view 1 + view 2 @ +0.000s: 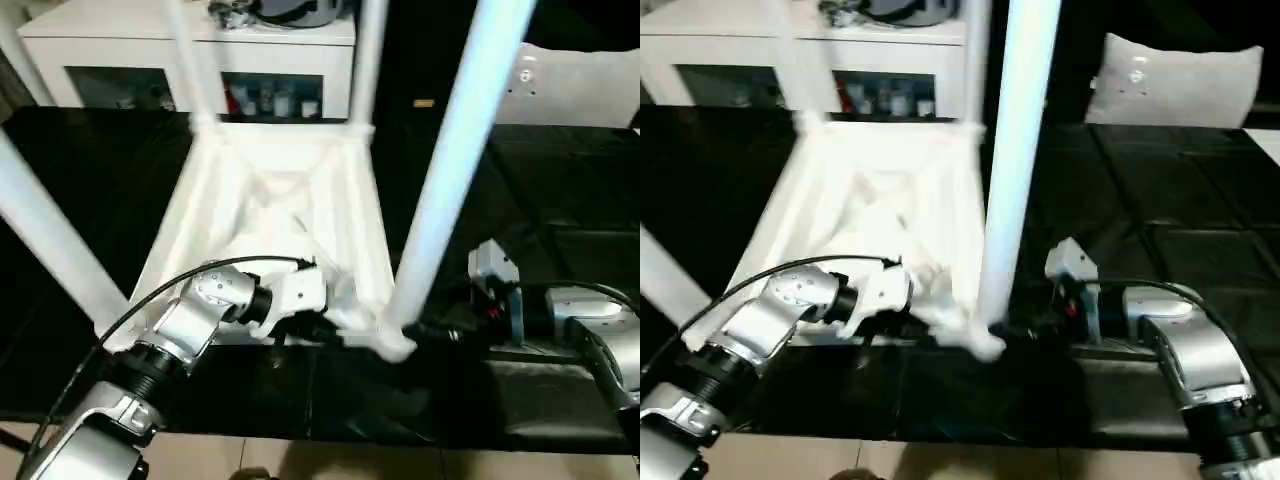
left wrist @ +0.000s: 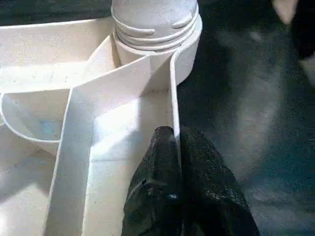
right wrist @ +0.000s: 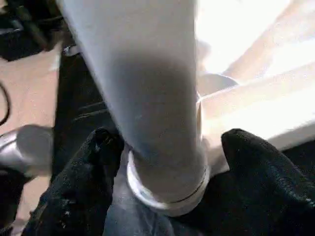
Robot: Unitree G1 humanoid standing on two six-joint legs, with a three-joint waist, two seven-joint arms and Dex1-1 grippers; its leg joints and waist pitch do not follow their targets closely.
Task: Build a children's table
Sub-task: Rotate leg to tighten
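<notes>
Table top (image 1: 280, 230) lies upside down on the black desk (image 1: 560, 200), ribbed underside up, centre of frame. Four legs stand up out of its corner sockets; the near-right leg (image 1: 450, 170) crosses the right-centre of the left eye frame, foot toward the top edge, its base in the near-right socket (image 1: 395, 340) at lower centre.

Key relation: this leg's long axis runs close to vertical, leaning slightly toward upper right in the frame, and its base sits directly between the right jaws. Right gripper (image 3: 167, 162): jaws apart, one black finger (image 3: 78, 177) on each side of the leg's collar, close against it on one side; whether they actually press I cannot tell. Approach is from the right of the frame, roughly level with the desk, so crosswise to the leg axis.

Left gripper (image 2: 174, 147): jaws together on the thin upright rim wall of the top, just short of the same socket, coming from lower left. Judged role: holding the top steady.

Right arm is the nearer to the leg. Judgement: next move would be closing on the leg base and seating or turning it along its own axis; a sideways push would tip the top
</notes>
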